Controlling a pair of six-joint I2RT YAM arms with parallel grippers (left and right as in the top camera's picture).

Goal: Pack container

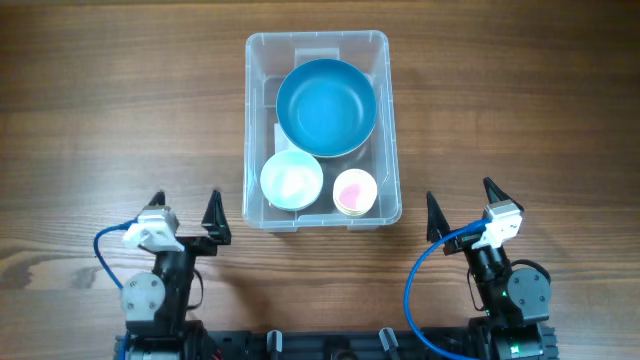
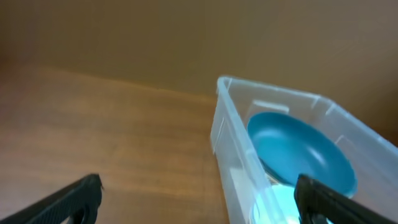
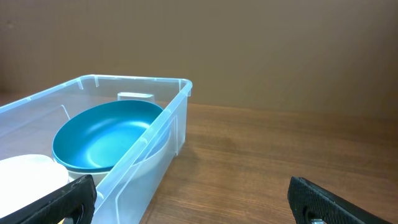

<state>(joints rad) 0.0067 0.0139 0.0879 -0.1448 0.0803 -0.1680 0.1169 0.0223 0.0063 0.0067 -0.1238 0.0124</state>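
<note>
Left claw [image 1: 185,196] apart | right claw [image 1: 459,190] apart | container [image 1: 316,35] holds blue bowl [image 1: 326,107] | white label [image 3: 135,96] unreadable

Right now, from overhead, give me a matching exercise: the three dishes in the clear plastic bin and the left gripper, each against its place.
Things: 1 large blue round bowl; 2 small white round bowl; 3 small pink round cup; 4 left gripper.
Places: A near right corner of the clear rectangular plastic container; B open, outside the container; C far half of the container; D near left corner.
Pairs: 1-C, 2-D, 3-A, 4-B.
</note>
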